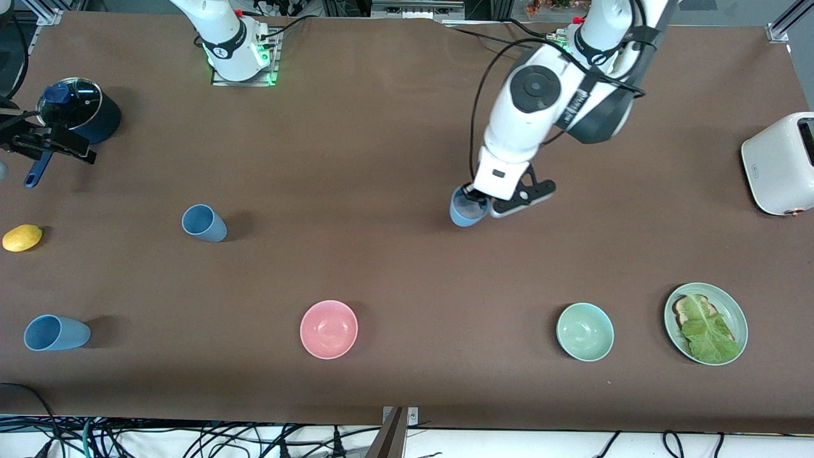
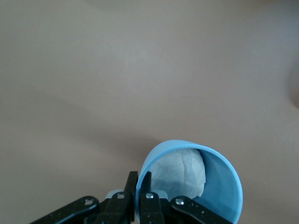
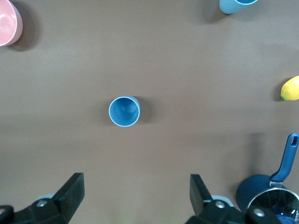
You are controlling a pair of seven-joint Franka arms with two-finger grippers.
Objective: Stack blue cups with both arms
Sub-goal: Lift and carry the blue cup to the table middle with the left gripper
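Observation:
Three light-blue cups show. My left gripper [image 1: 478, 202] is shut on the rim of one cup [image 1: 466, 213] mid-table, one finger inside and one outside. In the left wrist view the gripper [image 2: 139, 184] pinches that cup's wall [image 2: 222, 186], and something white and crumpled shows inside. A second cup [image 1: 203, 222] stands toward the right arm's end and shows upright in the right wrist view [image 3: 124, 111]. A third cup [image 1: 56, 333] sits nearer the front camera, also seen in the right wrist view [image 3: 235, 5]. My right gripper [image 1: 54, 145] is open and empty [image 3: 136, 186], over the table by the saucepan.
A dark-blue lidded saucepan [image 1: 79, 113] and a lemon [image 1: 22, 237] lie at the right arm's end. A pink bowl [image 1: 329, 329], a green bowl [image 1: 585, 331] and a green plate [image 1: 731, 305] with toast and lettuce line the front. A white toaster [image 1: 779, 162] stands at the left arm's end.

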